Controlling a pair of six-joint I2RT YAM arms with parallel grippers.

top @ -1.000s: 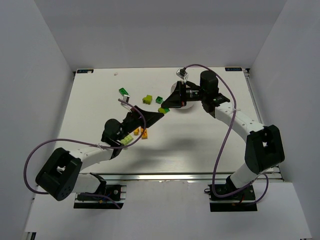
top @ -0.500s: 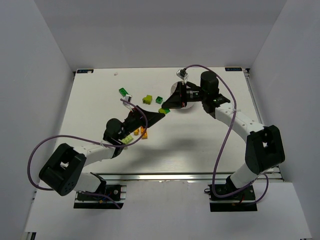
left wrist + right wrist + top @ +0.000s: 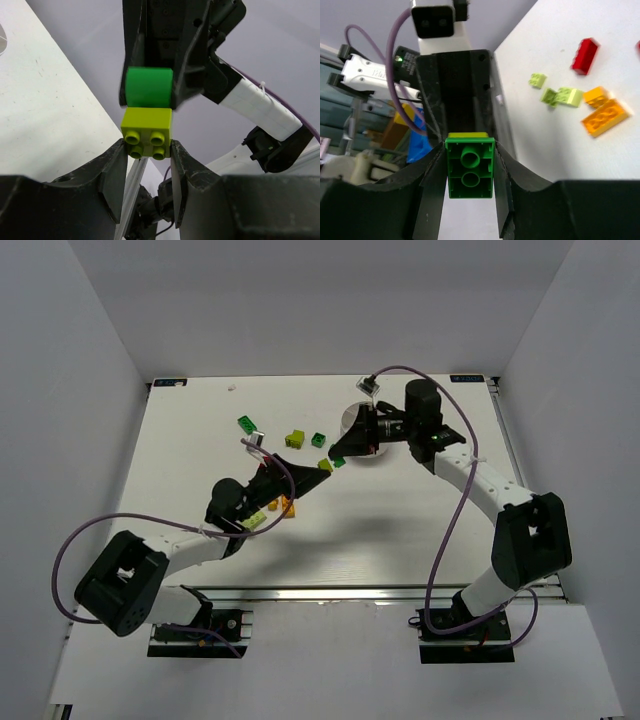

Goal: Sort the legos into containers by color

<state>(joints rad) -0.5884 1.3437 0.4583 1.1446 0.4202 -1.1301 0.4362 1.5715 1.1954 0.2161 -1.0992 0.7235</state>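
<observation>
Overhead, the left arm (image 3: 180, 540) and right arm (image 3: 480, 480) both reach inward over the table (image 3: 400, 520). The left gripper (image 3: 322, 470) and right gripper (image 3: 337, 457) nearly meet tip to tip at 8 o'clock of the round white plastic dish (image 3: 348, 420). How the jaws stand cannot be told here. Loose bricks (image 3: 295, 439) lie from 8 to 11 o'clock of that meeting, well apart from the table's edges.

The left wrist view settles it. The left fingers pinch a lime-yellow studded plastic brick (image 3: 147, 132), which is just apart from a dark green studded plastic brick (image 3: 149, 88) clamped by the right fingers.

The right wrist view shows that green brick end-on between its own pads. At 2 o'clock a red brick (image 3: 585, 53) and orange bricks (image 3: 605, 117) lie on the table.
</observation>
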